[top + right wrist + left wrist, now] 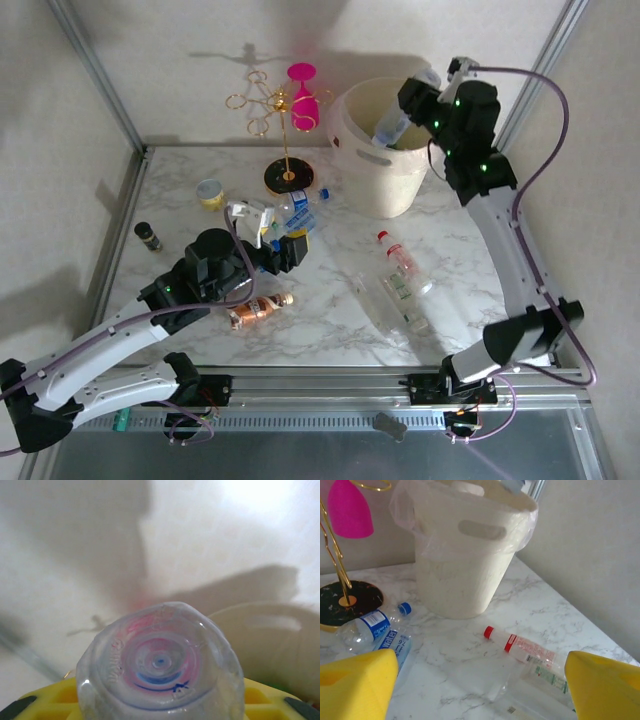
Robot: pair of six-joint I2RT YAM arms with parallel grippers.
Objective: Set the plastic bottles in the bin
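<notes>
Clear bottle (160,667) underside at right wrist | top: held over bin (385,180)

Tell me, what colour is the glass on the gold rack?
The glass is pink; the left wrist view shows it best.

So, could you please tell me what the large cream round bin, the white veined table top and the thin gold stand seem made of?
Large cream round bin: matte, slightly translucent plastic, judging by its moulded handle cut-outs. White veined table top: marble look, possibly printed laminate. Thin gold stand: probably polished metal, as it glints.
</notes>
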